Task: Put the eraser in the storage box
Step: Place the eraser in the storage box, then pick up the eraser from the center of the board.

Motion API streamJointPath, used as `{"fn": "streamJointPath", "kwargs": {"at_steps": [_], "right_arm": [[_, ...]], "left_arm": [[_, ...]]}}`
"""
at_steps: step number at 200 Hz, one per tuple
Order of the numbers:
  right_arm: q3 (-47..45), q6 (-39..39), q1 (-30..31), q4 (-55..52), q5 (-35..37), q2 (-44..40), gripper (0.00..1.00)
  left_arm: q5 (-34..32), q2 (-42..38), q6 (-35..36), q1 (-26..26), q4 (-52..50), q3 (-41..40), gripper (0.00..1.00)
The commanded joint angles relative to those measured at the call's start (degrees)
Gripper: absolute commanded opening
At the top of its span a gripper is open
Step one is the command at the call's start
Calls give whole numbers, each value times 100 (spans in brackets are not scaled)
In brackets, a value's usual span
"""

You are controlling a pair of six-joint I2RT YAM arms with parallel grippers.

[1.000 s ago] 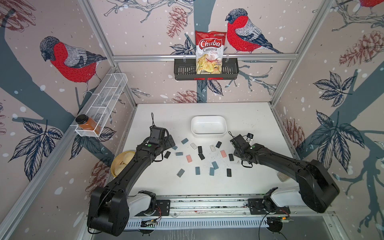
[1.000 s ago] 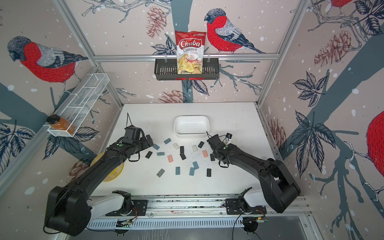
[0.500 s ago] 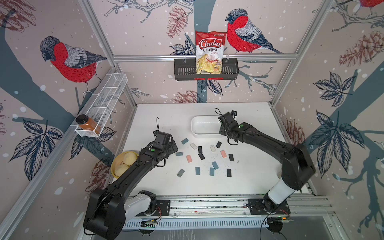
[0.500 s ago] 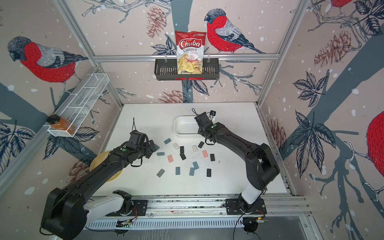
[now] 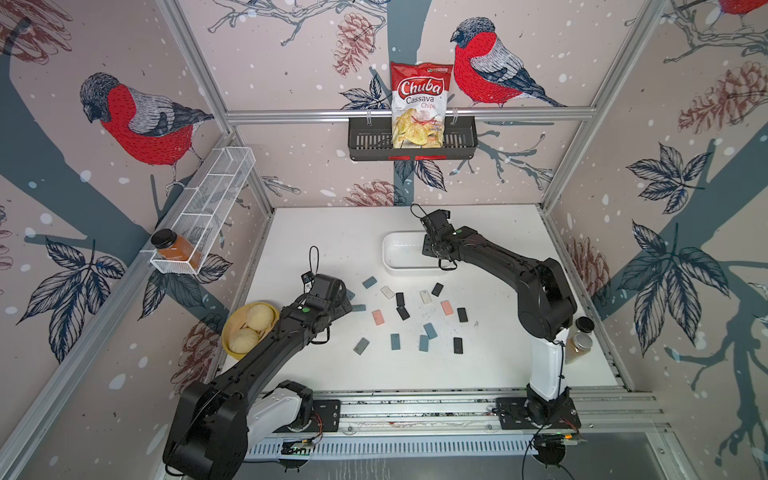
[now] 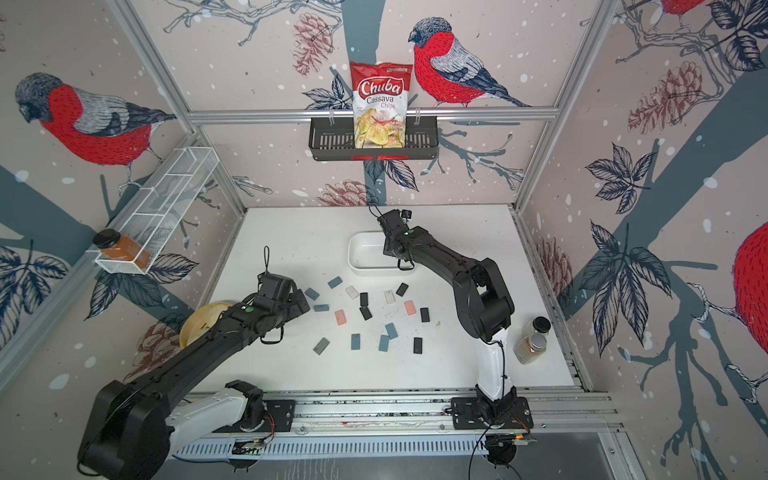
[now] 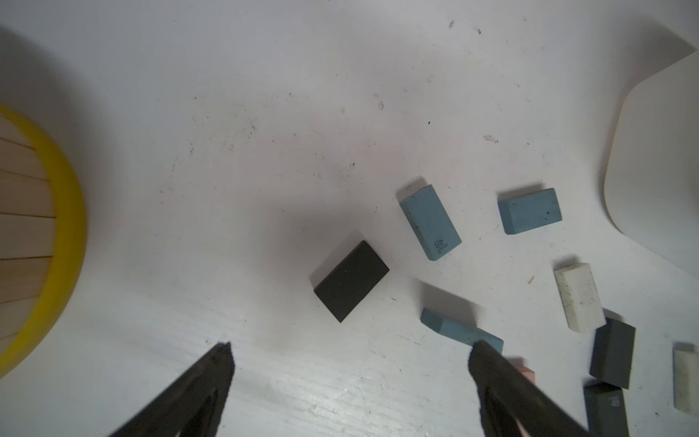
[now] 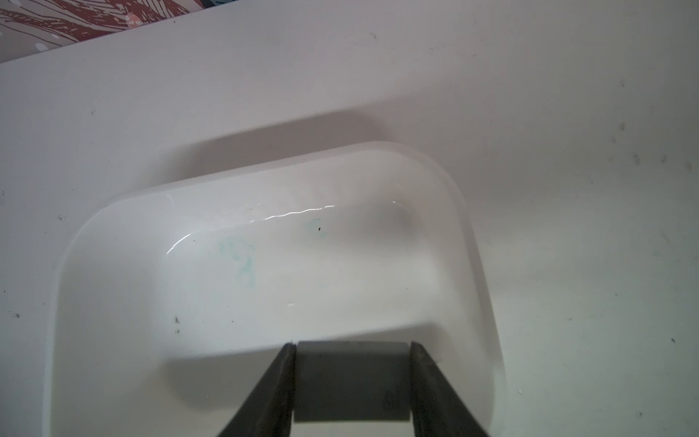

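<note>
Storage box [image 5: 404, 271] end hidden behind right arm [image 5: 490, 255].

Black arms [image 5: 257, 365], white base links [image 5: 544, 365].

I see the dark grey eraser [image 8: 351, 382], a flat block, pinched in my right gripper [image 8: 351, 344] above the right end of the shallow, glossy white storage box [image 8: 264, 189].

White table [image 5: 324, 232] with storage box [image 5: 387, 255], scattered erasers [image 5: 378, 317], yellow bowl [image 5: 225, 332], two jars [image 5: 577, 347]
</note>
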Motion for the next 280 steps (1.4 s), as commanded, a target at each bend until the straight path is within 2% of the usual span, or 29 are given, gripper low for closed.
{"fn": "streamJointPath", "kwargs": {"at_steps": [1, 23, 58, 89, 108, 173, 205, 219, 245, 280], "right_arm": [[185, -195, 14, -183, -50, 114, 51], [166, -260, 22, -133, -130, 96, 56], [102, -325, 47, -161, -33, -61, 74], [-406, -496, 228, 180, 332, -745, 87], [-891, -496, 345, 471, 477, -1325, 100], [-3042, -408, 505, 1567, 554, -3740, 99], [-3660, -490, 610, 1836, 538, -4709, 100], [-3851, -505, 627, 1825, 559, -5036, 100], [-4170, -499, 638, 1843, 521, -5540, 100], [-4504, -497, 660, 1843, 432, -5882, 100]], "left_arm": [[-92, 116, 12, -10, 227, -40, 98], [-109, 225, 7, -8, 225, -29, 98], [1, 171, 3, -59, 268, -1, 98], [-28, 278, -55, -351, 364, 48, 98], [-20, 523, -57, -528, 489, 87, 98], [-55, 977, -391, -1007, 659, 367, 96], [-141, 1332, -461, -1275, 675, 660, 90], [-266, 1469, -480, -1409, 610, 756, 84], [-391, 1519, -602, -1565, 589, 779, 83], [-434, 1452, -288, -1583, 730, 647, 82]]}}
